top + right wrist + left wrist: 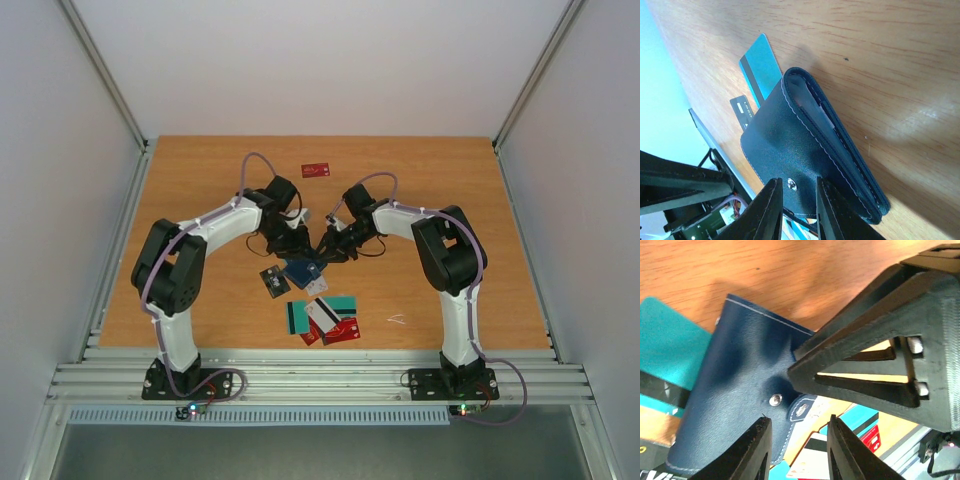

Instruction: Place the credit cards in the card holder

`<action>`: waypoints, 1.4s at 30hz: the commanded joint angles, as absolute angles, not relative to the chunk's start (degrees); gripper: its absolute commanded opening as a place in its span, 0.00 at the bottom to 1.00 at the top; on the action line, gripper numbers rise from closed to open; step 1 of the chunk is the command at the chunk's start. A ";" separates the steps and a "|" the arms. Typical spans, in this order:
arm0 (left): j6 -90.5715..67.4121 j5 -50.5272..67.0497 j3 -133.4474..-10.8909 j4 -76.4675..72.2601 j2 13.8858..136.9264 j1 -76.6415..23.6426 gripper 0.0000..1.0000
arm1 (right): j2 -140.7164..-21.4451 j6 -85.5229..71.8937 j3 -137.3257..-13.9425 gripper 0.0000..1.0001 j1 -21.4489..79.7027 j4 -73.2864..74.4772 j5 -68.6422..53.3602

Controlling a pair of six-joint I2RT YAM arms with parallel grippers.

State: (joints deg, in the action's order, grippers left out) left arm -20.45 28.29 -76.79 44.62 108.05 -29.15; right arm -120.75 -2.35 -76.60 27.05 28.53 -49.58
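The navy card holder lies folded on the table, its snap tab unfastened. My left gripper is open; in the left wrist view its fingers straddle the holder's tab corner. My right gripper is open narrowly; in the right wrist view its fingers hover on either side of the snap stud on the holder. A dark grey card and a white card lie beside the holder. Teal cards, a red card and a striped white card lie nearer.
One red card lies alone at the far middle of the wooden table. A metal rail runs along the near edge. White walls close in the sides and back. A teal card sticks out from under the holder.
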 commanded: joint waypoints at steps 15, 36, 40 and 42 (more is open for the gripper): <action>-10.88 32.42 -78.41 43.06 113.02 -28.84 0.22 | -122.95 -2.00 -75.47 0.21 27.36 30.40 -45.15; -11.66 34.80 -77.40 41.52 114.62 -28.83 0.14 | -123.30 -1.92 -76.28 0.21 27.38 31.07 -44.91; -12.17 35.73 -76.87 40.67 114.75 -28.82 0.09 | -123.11 -1.93 -76.38 0.21 27.40 31.26 -44.85; -12.30 36.05 -76.73 40.46 114.65 -28.83 0.07 | -123.12 -1.87 -76.46 0.21 27.42 31.38 -44.74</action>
State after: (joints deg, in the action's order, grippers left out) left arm -12.16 34.30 -77.56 43.00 113.80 -29.10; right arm -120.79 -2.26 -76.77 27.03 28.93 -49.52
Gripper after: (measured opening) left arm 0.085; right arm 0.210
